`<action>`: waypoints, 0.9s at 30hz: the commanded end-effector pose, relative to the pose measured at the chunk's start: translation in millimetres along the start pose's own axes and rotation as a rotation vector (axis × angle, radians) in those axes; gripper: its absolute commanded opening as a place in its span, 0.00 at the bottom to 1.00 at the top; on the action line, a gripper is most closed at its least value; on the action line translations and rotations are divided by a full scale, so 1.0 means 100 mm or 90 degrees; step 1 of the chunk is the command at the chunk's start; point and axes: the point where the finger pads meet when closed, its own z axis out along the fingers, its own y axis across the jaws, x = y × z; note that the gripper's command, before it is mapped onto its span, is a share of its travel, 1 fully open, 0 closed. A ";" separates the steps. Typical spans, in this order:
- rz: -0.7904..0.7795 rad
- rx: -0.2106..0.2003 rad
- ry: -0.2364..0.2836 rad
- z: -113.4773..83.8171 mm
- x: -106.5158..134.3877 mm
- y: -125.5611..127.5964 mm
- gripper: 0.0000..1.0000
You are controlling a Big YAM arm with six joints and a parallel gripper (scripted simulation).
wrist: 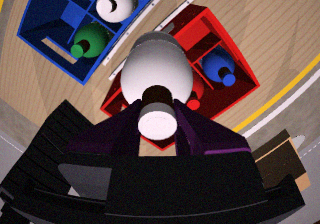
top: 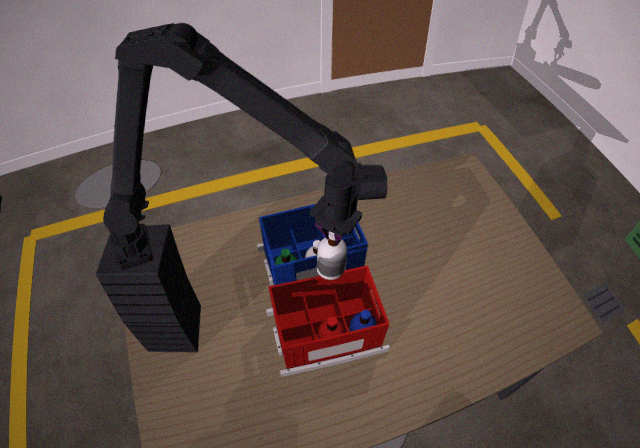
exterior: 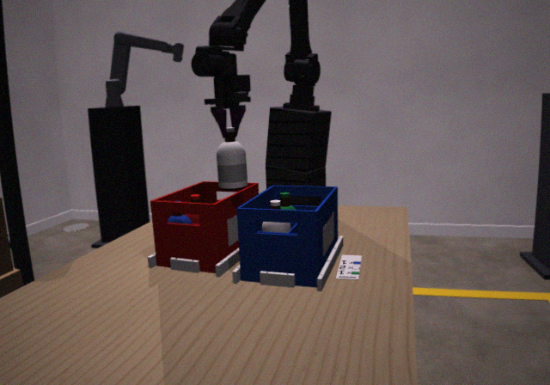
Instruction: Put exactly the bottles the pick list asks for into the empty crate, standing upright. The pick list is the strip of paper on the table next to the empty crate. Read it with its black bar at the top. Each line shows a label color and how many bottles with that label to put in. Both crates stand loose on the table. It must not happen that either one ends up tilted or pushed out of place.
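Note:
My gripper is shut on the neck of a white bottle with a grey label band. The bottle hangs upright above the red crate's side nearest the blue crate. The red crate holds a red bottle and a blue bottle. The blue crate holds a green bottle and a white bottle. The pick list reads green 1, white 2, blue 1.
The crates stand side by side with a narrow gap. Low pale rails lie along their bases. Dividers split both crates into compartments. The arm's dark pedestal stands at the table's edge.

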 end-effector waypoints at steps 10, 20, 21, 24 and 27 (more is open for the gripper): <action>0.011 0.047 -0.038 -0.42 -0.44 -0.27 0.00; -0.005 0.043 -0.037 -0.39 -0.74 -0.13 0.00; -0.005 0.044 -0.038 -0.40 -0.76 -0.13 0.00; -0.003 0.032 -0.027 -0.27 -0.78 -0.10 0.00; 0.011 0.047 -0.040 -0.44 -0.74 -0.21 0.00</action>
